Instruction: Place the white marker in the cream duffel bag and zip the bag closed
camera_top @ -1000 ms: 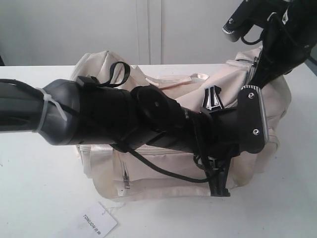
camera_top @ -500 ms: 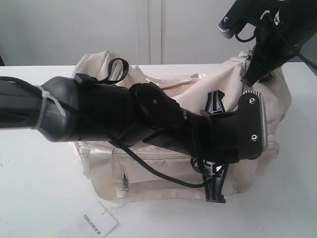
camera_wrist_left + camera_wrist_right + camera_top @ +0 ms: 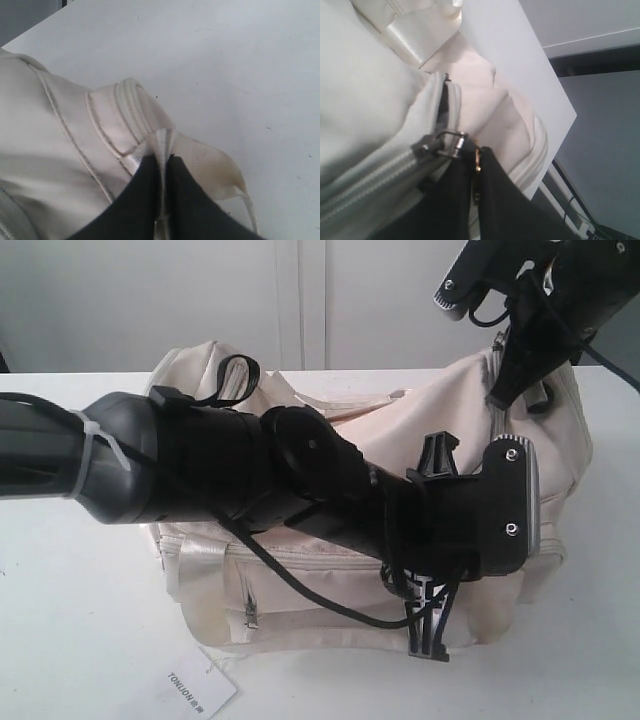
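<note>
Pinching zipper pull (image 3: 477,162): right claw (image 3: 476,152) | left claw (image 3: 162,160) clamped on cream duffel bag (image 3: 50,150) end

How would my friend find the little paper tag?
Find the big cream bag on the white table. Right in front of it, nearest the camera, lies the tag. It is the only flat paper card, with dark printed letters.

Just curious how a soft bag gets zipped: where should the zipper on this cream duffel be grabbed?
By the gold pull hanging off the metal slider, coming from the end of the cream duffel bag along its zipper: it is thin and stands clear of the fabric.
</note>
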Controlling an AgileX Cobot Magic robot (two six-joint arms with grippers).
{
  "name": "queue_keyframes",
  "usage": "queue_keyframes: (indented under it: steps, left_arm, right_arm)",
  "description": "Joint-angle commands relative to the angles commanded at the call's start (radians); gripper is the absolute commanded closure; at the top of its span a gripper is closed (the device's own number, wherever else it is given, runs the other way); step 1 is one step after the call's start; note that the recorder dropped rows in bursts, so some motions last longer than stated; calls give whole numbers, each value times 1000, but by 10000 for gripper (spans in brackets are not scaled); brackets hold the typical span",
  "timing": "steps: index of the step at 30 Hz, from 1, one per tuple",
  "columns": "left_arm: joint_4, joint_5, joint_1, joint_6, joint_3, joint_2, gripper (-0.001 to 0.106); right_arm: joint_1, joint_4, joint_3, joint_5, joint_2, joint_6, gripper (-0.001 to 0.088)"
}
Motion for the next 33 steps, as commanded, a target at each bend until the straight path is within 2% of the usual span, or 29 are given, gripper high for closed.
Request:
queue_keyframes:
  steps: [11,33]
  left_arm:
    - [4,42,0,0,0,0,1050]
    - [6,108,0,0,0,0,1050]
  right_arm:
    - [-2,-20,0,-50,41,26,868]
    - [-2,-40,0,-132,43,28,868]
